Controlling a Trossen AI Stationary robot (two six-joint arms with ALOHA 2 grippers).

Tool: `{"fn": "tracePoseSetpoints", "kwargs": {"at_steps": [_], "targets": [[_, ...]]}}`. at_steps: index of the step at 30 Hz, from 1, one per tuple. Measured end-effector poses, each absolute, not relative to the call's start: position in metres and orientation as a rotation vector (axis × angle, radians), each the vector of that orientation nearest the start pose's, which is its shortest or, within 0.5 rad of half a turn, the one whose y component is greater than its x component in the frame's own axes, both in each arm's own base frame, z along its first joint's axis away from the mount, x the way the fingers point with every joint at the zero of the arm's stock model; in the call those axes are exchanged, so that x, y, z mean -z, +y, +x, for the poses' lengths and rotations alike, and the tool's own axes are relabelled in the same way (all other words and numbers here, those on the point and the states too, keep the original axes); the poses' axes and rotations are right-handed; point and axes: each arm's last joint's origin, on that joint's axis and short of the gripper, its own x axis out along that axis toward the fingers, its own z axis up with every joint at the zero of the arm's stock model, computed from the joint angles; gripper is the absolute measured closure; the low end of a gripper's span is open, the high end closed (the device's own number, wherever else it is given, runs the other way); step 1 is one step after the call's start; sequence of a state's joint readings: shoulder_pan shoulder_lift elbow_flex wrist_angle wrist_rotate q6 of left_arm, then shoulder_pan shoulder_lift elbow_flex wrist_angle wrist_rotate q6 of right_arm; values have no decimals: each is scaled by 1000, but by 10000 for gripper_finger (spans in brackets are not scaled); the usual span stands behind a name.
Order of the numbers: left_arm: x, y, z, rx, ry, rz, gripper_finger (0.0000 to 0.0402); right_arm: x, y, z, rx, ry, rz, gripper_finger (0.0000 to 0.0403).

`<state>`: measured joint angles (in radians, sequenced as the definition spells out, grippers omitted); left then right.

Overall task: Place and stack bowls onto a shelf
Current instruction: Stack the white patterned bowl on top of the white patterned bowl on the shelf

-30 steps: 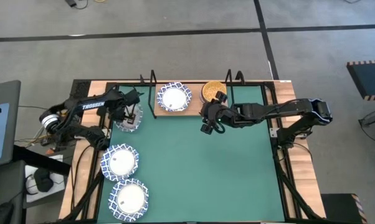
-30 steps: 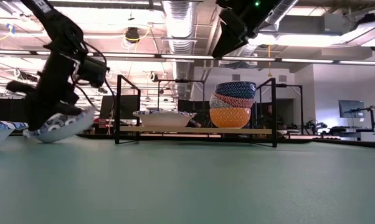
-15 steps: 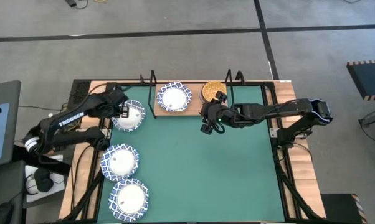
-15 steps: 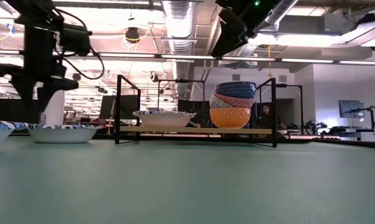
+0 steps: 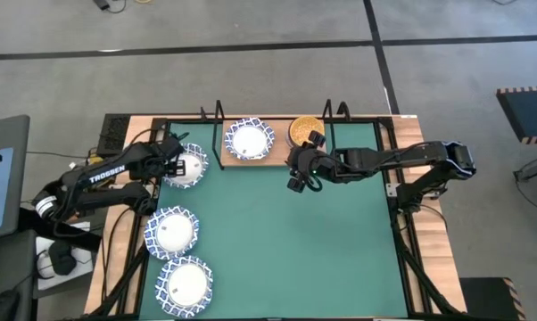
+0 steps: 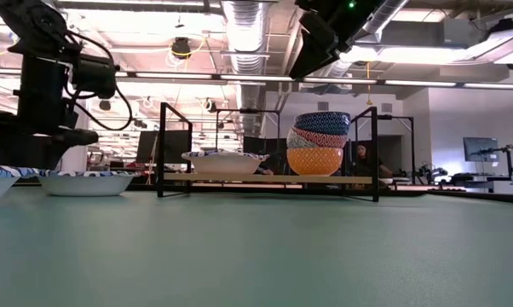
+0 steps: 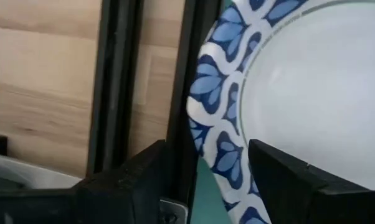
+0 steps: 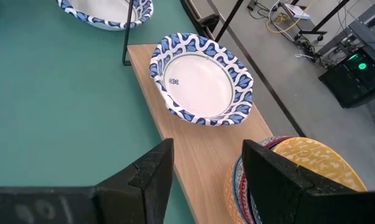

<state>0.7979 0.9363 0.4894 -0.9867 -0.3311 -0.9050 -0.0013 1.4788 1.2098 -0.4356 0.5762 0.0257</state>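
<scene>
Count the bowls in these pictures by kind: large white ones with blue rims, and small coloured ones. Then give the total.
Large white bowls with blue lattice rims: 4
Small coloured bowls, in one stack: 4
Total: 8

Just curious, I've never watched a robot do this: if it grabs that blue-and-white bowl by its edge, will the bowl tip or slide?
Probably it tips: the left gripper straddles only the rim of the bowl, far from its middle. The bowl looks rigid, so it should hold its shape. Its base looks narrower than its rim in the low view, so a push may rock it; the green mat may limit sliding.
</scene>
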Motion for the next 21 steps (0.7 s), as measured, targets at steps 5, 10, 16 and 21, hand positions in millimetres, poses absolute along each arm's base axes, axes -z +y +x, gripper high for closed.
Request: {"fn": "tracePoseSetpoints", "kwargs": {"at_steps": [5, 10, 16, 21], "targets": [[-170, 96, 81, -1539, 935, -1004, 209, -300, -16, 318, 562, 676, -178, 188], [-170, 98, 82, -1524, 929, -988, 276, -300, -16, 318, 562, 676, -180, 188], [-170, 99, 84, -1487, 934, -952, 387, -300, -16, 318, 562, 676, -180, 188], [-177, 100, 86, -1424, 975, -926, 397, -300, -16, 318, 565, 668, -176, 188]]}}
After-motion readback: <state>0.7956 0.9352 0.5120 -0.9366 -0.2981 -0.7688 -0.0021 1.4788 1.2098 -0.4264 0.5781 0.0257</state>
